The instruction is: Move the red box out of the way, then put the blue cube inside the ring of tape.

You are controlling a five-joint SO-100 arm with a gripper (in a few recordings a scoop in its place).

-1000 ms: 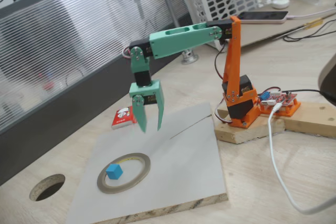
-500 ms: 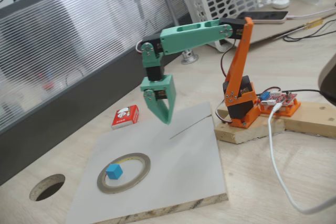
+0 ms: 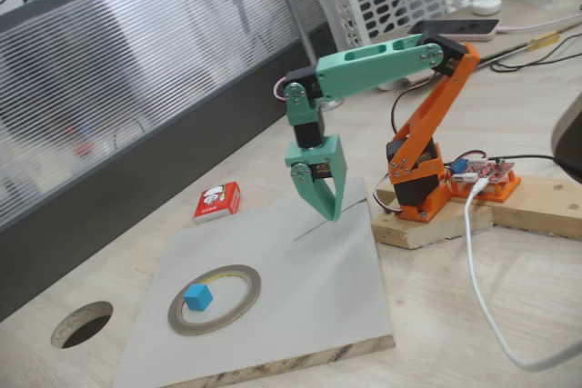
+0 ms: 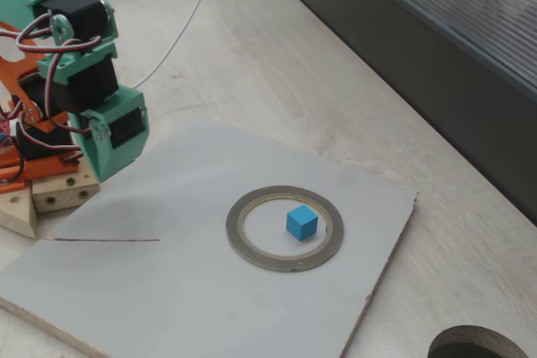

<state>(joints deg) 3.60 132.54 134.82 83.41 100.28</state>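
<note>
Lying flat on the table, the grey board (image 3: 300,315) gives the small things a smooth floor to sit on. Above its far edge hangs the green and orange arm (image 3: 382,56), bent back toward its base, so nothing gets bumped. Its hand (image 3: 329,213) points down with the two fingers pressed together and nothing between them, which fits a job that looks done. In a fixed view, the red box (image 3: 217,202) rests off the board, at about eleven o'clock from the ring, well apart from it, so the way is clear. The ring of tape (image 4: 284,227) lies flat on the board like a little fence. The blue cube (image 4: 301,222) sits inside it, a bit toward nine o'clock, not touching the rim.
</note>
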